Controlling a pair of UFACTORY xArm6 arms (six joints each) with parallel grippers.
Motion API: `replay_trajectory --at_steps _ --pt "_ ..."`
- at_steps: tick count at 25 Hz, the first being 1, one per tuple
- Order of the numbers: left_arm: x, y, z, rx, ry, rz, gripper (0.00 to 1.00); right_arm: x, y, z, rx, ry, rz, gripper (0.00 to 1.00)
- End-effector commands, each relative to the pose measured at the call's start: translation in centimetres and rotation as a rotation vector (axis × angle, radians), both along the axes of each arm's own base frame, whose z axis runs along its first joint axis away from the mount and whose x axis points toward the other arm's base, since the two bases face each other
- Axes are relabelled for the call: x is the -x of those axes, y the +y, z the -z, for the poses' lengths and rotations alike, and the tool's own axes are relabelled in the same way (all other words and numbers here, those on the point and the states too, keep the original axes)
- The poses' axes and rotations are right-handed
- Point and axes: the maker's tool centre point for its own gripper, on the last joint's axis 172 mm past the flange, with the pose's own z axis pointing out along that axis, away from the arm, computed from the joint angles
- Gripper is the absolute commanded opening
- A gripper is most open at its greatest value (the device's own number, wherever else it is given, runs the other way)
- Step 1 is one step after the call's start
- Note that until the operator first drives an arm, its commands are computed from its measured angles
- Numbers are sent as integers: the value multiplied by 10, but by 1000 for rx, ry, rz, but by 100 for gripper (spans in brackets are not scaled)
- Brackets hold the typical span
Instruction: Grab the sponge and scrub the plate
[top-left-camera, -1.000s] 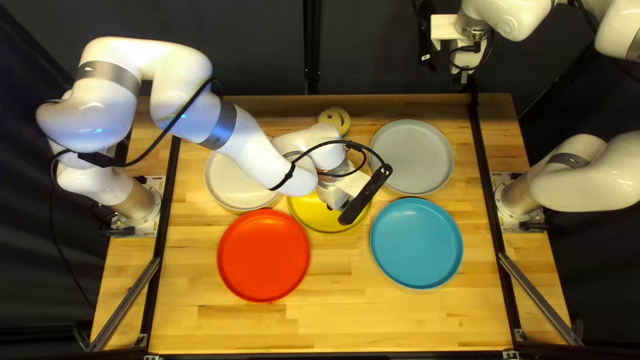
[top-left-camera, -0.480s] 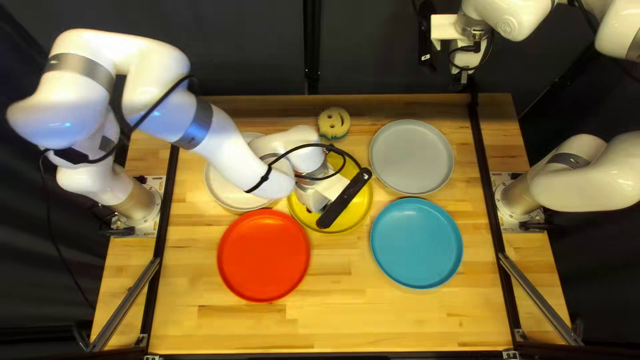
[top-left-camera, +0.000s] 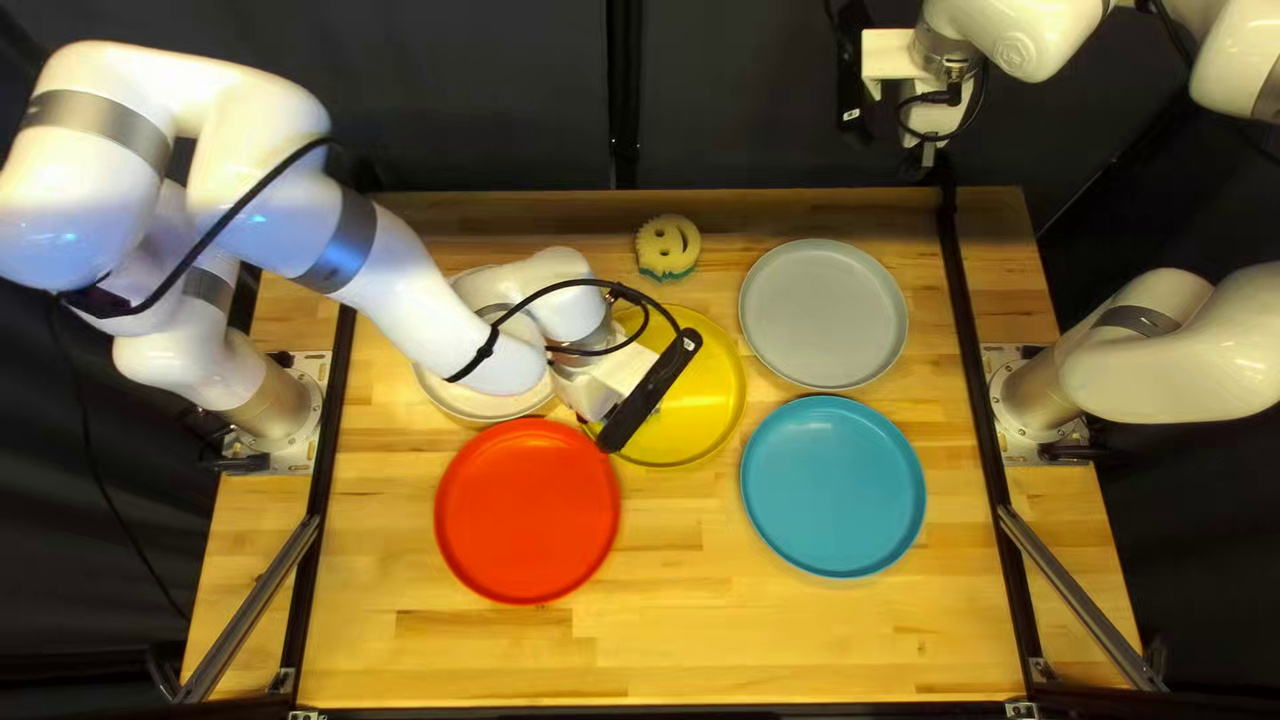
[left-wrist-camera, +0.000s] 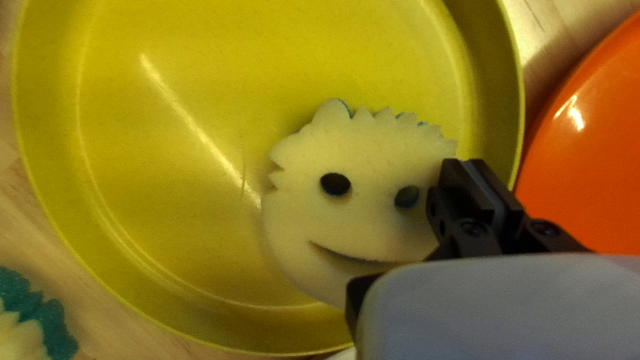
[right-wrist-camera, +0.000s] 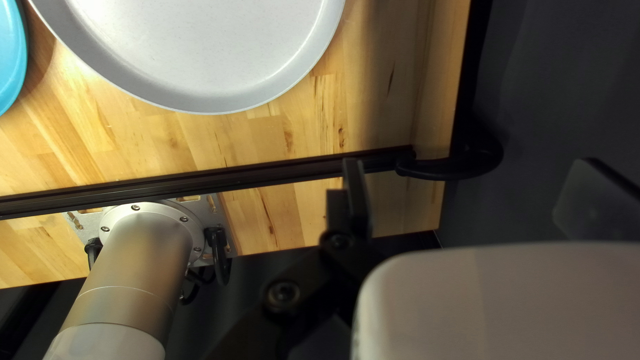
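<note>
Top left view: L arm [top-left-camera: 427, 307] hangs over yellow plate [top-left-camera: 707, 387], prob at scrub step; spare sponge [top-left-camera: 668, 247] sits beyond. L wrist: L fingers [left-wrist-camera: 469, 167] nearly together, apparently pinching sponge [left-wrist-camera: 353, 220] by one edge, rest of it spread beside them in plate; next, press lightly & sweep across. R wrist: R fingers [right-wrist-camera: 471, 167] wide apart, nothing held.

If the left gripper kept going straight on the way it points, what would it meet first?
Most likely the yellow plate: my left gripper holds the smiling sponge, which would press into it. Whether the sponge already touches the plate is hard to tell.
</note>
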Motion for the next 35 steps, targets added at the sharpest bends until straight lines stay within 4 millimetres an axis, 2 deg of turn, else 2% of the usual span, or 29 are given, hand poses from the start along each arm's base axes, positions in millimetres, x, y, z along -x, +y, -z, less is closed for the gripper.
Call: replay_trajectory --at_steps 1,3,6,11,18,23,26,35 --pt "-38 11 4 2 -13 10 0 0 0 0 0 0 0 100" --pt "-48 14 6 4 -16 18 0 0 0 0 0 0 0 100" --pt "-49 18 10 8 -16 26 0 0 0 0 0 0 0 100" --pt "-19 20 15 19 -5 23 0 0 0 0 0 0 0 100" --pt "31 19 6 20 18 -3 0 0 0 0 0 0 0 100" --pt "54 25 7 22 34 -23 0 0 0 0 0 0 0 100" --pt "51 29 8 25 37 -29 0 0 0 0 0 0 0 100" --pt "-6 53 7 22 27 -25 0 0 0 0 0 0 0 100"
